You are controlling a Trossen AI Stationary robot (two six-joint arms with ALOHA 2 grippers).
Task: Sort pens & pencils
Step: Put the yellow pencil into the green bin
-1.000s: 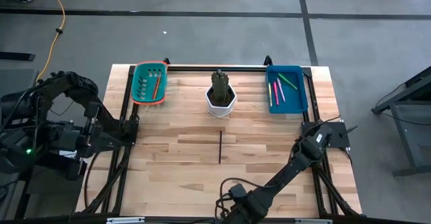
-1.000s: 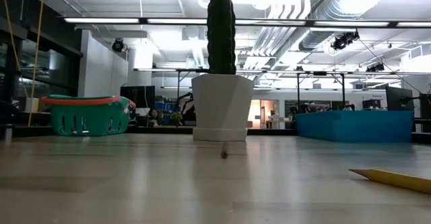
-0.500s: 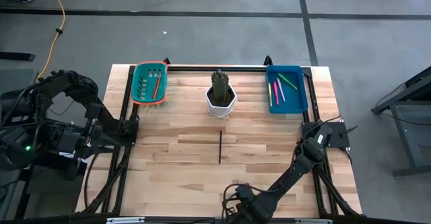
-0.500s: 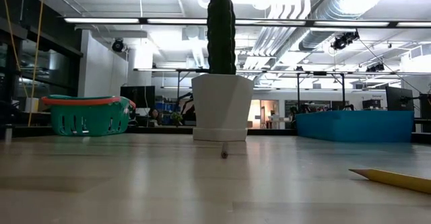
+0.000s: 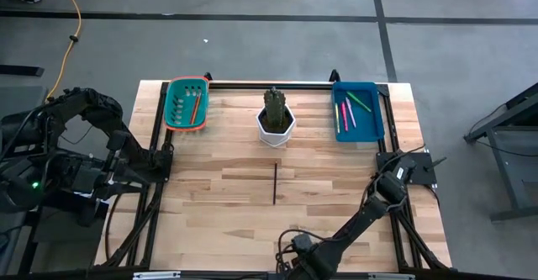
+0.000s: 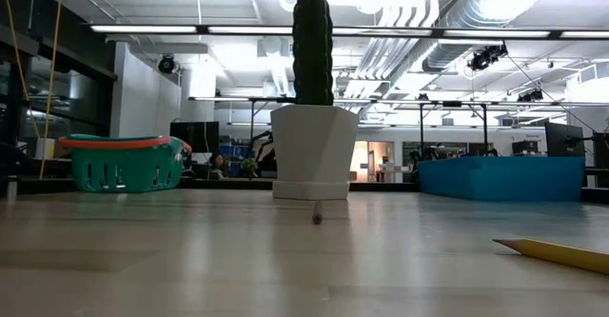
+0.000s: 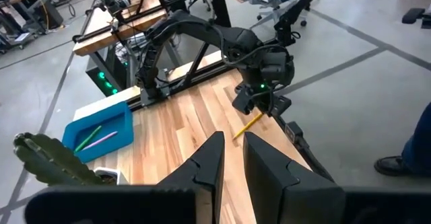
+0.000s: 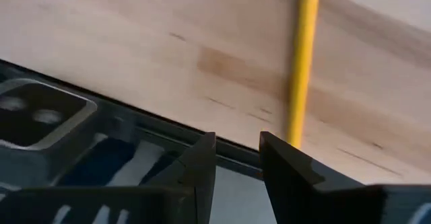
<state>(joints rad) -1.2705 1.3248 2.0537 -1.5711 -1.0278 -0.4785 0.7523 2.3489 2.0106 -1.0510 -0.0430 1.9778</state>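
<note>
- High view: the dark pencil (image 5: 275, 183) lies alone at mid-frame on the table (image 5: 210, 221). An orange pencil (image 5: 195, 108) sits in the green basket (image 5: 171, 120) at upper left, and the pens (image 5: 346, 112) sit in the blue tray (image 5: 376, 116) at upper right.
- The right gripper (image 8: 237, 140) hangs low at the bottom edge of that frame, fingers apart and empty. The left gripper (image 7: 233, 138) waits off the table at the left, its fingers only narrowly parted, holding nothing.
- Risk: the yellow pencil (image 8: 300, 62) lies at the table's edge and lines up with one finger, not the gap. A closing finger could push it so that it rolls off.
- Only the wrist views and the low view show the yellow pencil (image 6: 557, 253); from above the right arm hides it.
- The low view shows the dark pencil end-on, in front of the cactus pot (image 6: 309, 165).
</note>
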